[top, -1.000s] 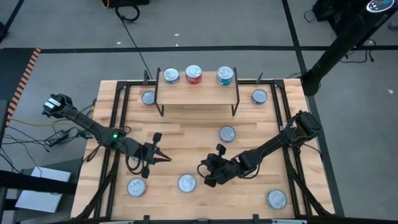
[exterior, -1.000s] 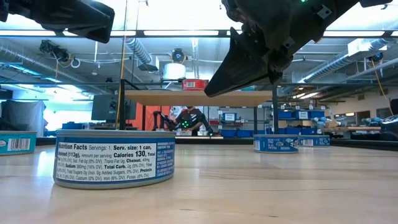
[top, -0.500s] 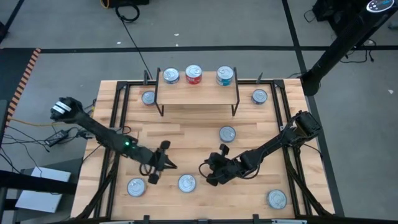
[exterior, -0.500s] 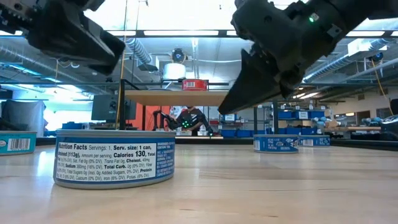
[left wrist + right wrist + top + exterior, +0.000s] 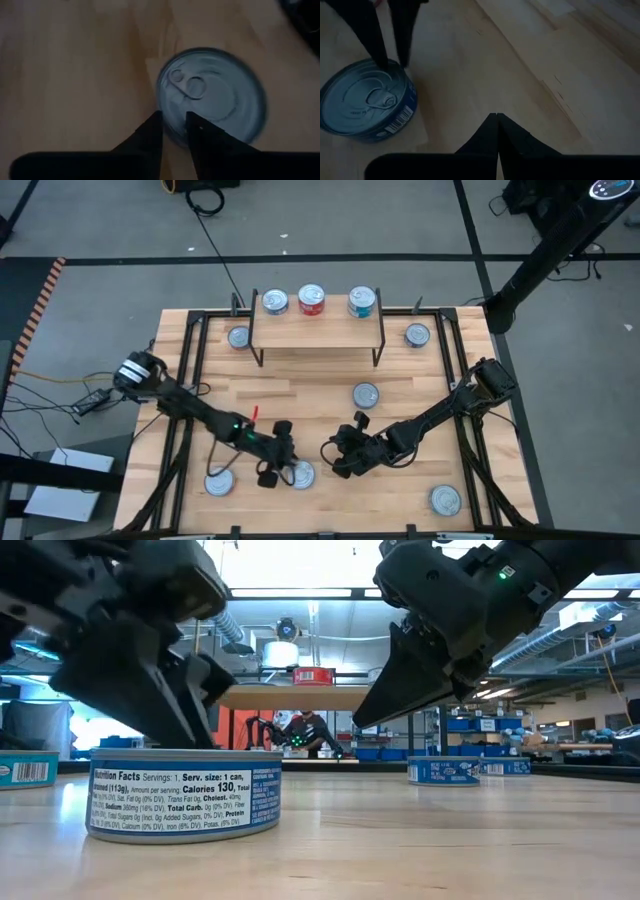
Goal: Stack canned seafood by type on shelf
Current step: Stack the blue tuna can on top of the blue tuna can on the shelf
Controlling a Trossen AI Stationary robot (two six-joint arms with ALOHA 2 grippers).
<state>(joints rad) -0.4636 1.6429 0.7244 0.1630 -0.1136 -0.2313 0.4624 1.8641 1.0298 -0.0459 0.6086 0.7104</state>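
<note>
A blue-labelled tin point(image 5: 303, 474) with a silver pull-tab top point(image 5: 215, 95) stands on its base on the slatted table, near the front middle. My left gripper point(image 5: 283, 470) slants down over it, its fingers a little apart at the tin's rim point(image 5: 173, 117). My right gripper point(image 5: 328, 452) hovers shut point(image 5: 496, 116) just right of that tin, above bare wood. The shelf point(image 5: 318, 330) at the back carries a blue tin point(image 5: 275, 302), a red one point(image 5: 312, 299) and a teal one point(image 5: 362, 302), side by side. My left gripper's fingertips point(image 5: 379, 61) stand at the top rim of the tin point(image 5: 395, 67), on the side toward the table's left, slanting down from that side. I cannot tell whether they touch it. The tin sits flat on the table.
More tins lie loose on the table: front left point(image 5: 218, 482), front right point(image 5: 445, 500), middle right point(image 5: 366, 394), and beside the shelf at left point(image 5: 238, 337) and right point(image 5: 417, 334). A black frame runs along the table's edges. Open wood lies between the shelf and the grippers.
My left gripper has swung down and toward the table's near and right edges, from mid-table to the front-middle tin, rolling as it came. Its fingers have parted a little. No tin has moved.
</note>
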